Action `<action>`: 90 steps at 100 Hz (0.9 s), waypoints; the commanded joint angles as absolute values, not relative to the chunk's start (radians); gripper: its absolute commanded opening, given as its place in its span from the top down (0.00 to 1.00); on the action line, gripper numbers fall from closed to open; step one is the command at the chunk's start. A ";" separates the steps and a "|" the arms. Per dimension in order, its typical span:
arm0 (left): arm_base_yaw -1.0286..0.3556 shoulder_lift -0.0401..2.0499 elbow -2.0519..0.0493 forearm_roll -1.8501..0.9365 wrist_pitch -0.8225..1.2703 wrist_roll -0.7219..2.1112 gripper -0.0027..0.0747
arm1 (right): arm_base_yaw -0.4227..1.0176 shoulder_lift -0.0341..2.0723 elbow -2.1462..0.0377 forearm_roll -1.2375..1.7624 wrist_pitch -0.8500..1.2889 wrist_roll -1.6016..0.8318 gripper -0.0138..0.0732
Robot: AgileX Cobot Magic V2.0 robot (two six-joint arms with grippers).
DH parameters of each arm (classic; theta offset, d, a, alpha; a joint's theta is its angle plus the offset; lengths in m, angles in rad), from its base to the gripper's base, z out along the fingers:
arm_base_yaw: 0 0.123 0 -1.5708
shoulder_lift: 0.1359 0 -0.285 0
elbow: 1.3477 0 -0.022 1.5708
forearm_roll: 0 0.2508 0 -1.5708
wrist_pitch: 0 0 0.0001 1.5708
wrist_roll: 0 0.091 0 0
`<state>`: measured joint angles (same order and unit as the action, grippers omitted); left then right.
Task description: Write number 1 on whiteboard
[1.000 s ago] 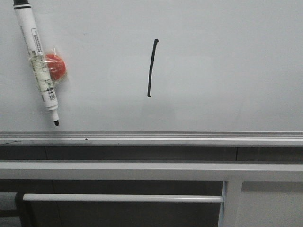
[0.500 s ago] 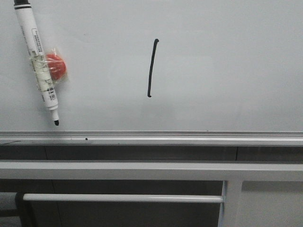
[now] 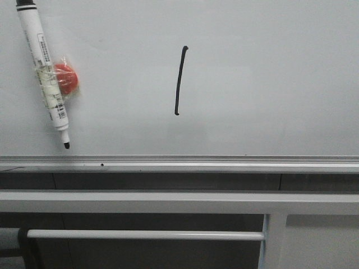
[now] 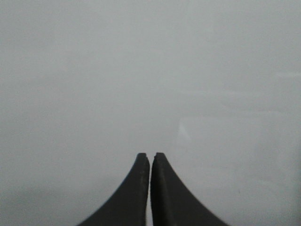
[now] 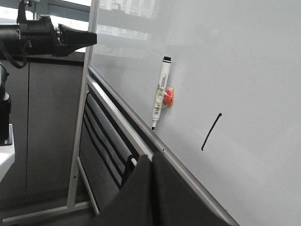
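Front view faces the whiteboard (image 3: pixel 269 84) squarely; right wrist views it obliquely.

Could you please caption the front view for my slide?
Finished number 1 on the whiteboard, marker parked at left.

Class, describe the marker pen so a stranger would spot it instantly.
Look at the whiteboard, upper left. The marker pen hangs there tilted, tip down, beside a red magnet. Unlike the number 1, it is a white, labelled body.

glossy whiteboard (image 3: pixel 269 84) (smooth), brushed metal rail (image 3: pixel 179 163).
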<state>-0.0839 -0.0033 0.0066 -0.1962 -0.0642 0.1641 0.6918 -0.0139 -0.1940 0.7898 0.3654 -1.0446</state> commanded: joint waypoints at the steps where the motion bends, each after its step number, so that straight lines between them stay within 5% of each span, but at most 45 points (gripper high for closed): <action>1: -0.053 -0.017 0.011 -0.148 -0.025 0.110 0.99 | 0.688 -0.005 -0.219 0.813 0.311 -1.053 0.91; 26: 0.018 -0.028 0.011 -0.089 0.263 0.110 0.99 | 0.688 -0.005 -0.219 0.813 0.311 -1.053 0.91; 90: -0.028 -0.028 0.012 -0.063 0.261 0.112 0.99 | 0.688 -0.005 -0.219 0.813 0.311 -1.053 0.91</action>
<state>-0.0197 -0.0033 0.0066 -0.0984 0.3236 0.1205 0.6918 -0.0139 -0.1940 0.7898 0.3654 -1.0446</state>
